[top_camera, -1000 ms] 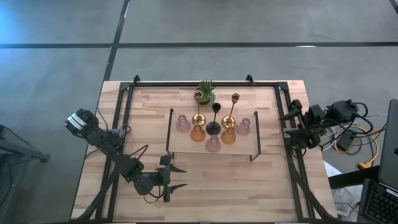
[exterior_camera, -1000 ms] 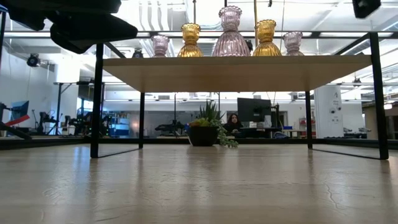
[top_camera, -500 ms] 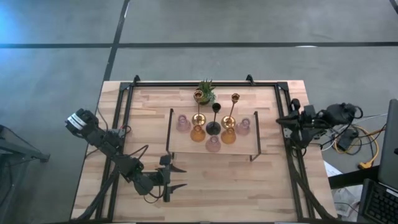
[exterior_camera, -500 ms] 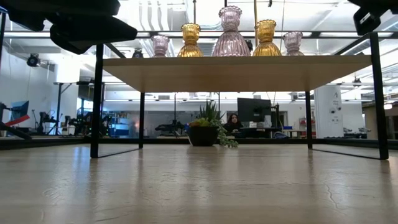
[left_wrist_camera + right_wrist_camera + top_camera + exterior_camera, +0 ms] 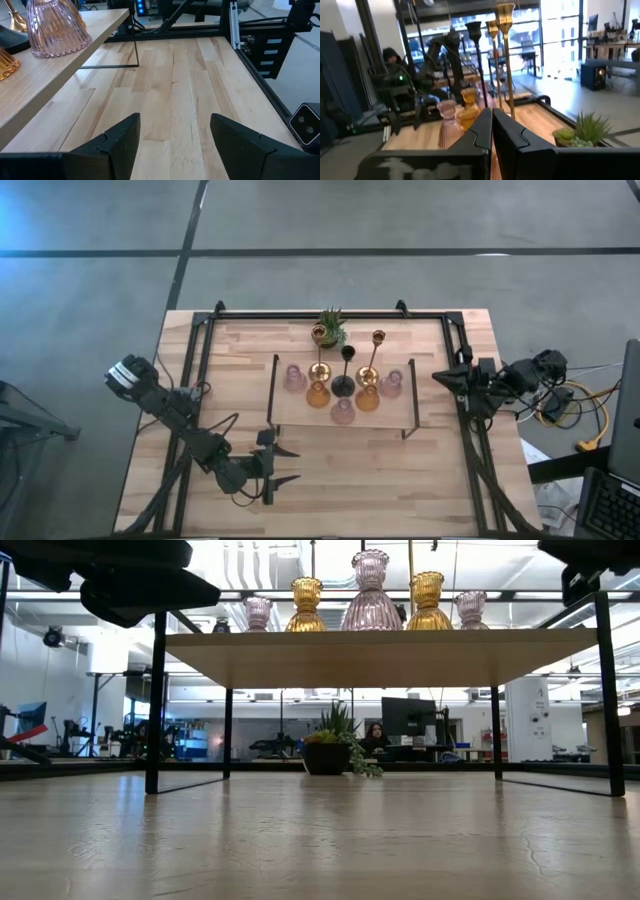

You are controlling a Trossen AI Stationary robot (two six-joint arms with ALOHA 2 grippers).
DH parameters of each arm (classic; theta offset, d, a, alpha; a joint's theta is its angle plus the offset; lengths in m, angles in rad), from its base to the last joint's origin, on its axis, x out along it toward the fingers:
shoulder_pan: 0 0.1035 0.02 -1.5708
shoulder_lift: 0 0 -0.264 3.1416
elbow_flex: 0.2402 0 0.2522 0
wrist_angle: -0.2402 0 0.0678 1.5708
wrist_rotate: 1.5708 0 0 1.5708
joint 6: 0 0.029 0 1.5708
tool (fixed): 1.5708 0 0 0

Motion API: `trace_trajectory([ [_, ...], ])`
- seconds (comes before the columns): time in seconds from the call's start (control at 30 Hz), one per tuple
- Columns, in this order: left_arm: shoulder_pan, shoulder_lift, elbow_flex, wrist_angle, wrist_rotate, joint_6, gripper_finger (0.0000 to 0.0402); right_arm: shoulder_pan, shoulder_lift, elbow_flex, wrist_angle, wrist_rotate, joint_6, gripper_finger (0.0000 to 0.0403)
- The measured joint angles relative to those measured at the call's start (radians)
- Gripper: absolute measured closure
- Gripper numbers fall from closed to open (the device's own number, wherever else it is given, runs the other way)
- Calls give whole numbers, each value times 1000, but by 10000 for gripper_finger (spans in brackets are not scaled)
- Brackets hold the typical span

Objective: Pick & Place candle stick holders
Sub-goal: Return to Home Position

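Note:
The candle stick holders stand on a low wooden riser (image 5: pixel 392 412) at mid-table. They are squat pink glass ones (image 5: pixel 294 377) and amber ones (image 5: pixel 318 393), two tall gold ones (image 5: pixel 378 338) and a slim black one (image 5: pixel 347 353). My right gripper (image 5: pixel 438 377) is shut and empty. It hovers just right of the riser and points at the holders (image 5: pixel 504 50). My left gripper (image 5: pixel 288 464) stands open near the table's front, left of centre, with nothing between its fingers (image 5: pixel 120 145). A pink holder (image 5: pixel 52 25) shows on the riser beside it.
A small potted green plant (image 5: pixel 332 326) stands behind the riser at the far edge. Black frame rails (image 5: pixel 465 430) run along the table's sides. The riser stands on thin black legs (image 5: pixel 155 700), with bare tabletop (image 5: pixel 190 90) under and in front of it.
My right gripper has swung from the table's right edge toward the riser, and now points at the holders. The left arm and the holders have stayed still.

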Motion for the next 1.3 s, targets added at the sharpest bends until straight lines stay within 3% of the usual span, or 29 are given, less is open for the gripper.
trace_trajectory([
  [0.23,1,0,0,1,0,0,156,0,1,-87,108,-10,-1,395],
  [0.4,0,0,0,1,0,0,156,-1,14,-119,230,-114,-65,395],
  [0.53,0,0,0,1,0,0,156,-21,80,-102,286,-192,-93,395],
  [0.73,0,0,0,0,0,0,156,-73,185,-18,237,-255,-113,395],
  [1.0,0,0,0,-1,0,0,156,-222,232,-22,178,-311,-31,395],
  [1.3,0,0,0,-1,0,0,156,-413,209,-35,124,-523,23,395],
])
